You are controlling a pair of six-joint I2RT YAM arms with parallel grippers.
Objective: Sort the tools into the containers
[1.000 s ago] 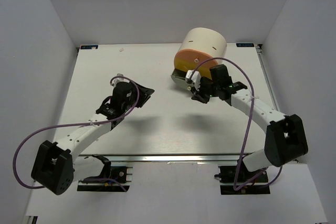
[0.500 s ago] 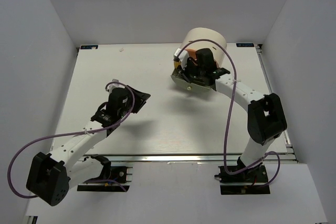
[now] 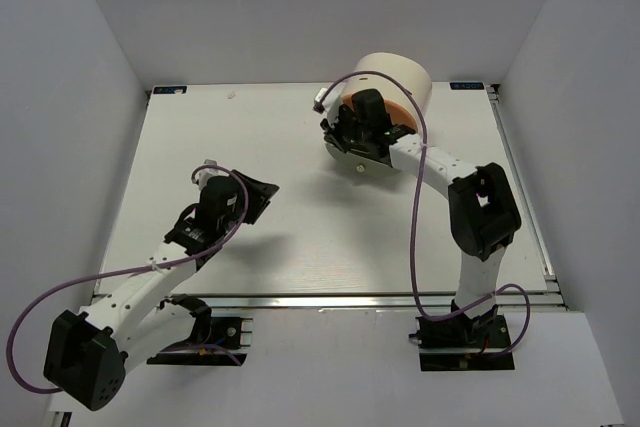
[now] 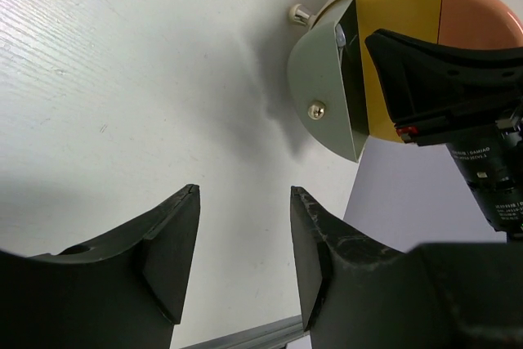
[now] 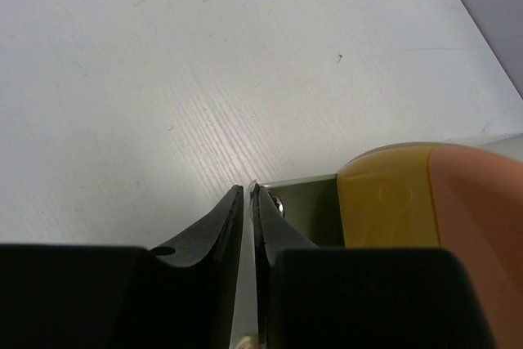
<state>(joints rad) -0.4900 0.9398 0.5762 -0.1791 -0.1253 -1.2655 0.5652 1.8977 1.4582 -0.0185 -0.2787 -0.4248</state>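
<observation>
No tool shows in any view. The cream drum cabinet (image 3: 398, 73) stands at the back right of the table. Its pale grey-blue drawer (image 4: 320, 79) is pulled partly out under the yellow drawer (image 4: 402, 46) and the orange drawer (image 4: 484, 25). My right gripper (image 3: 340, 143) is over the drawer fronts. In the right wrist view its fingers (image 5: 237, 210) are shut with nothing seen between them, and the tips sit just left of the grey-blue drawer's knob (image 5: 278, 200). My left gripper (image 3: 266, 191) is open and empty over the bare table, left of the cabinet.
The table (image 3: 300, 237) has white walls on three sides and a metal rail along its front edge (image 3: 330, 299). Purple cables loop off both arms (image 3: 420, 197). Two more small knobs (image 4: 301, 14) show beside the drawers in the left wrist view.
My right arm has swung from the right of the cabinet up and left over the drawer fronts. My left arm has drawn back a little toward the near left.
</observation>
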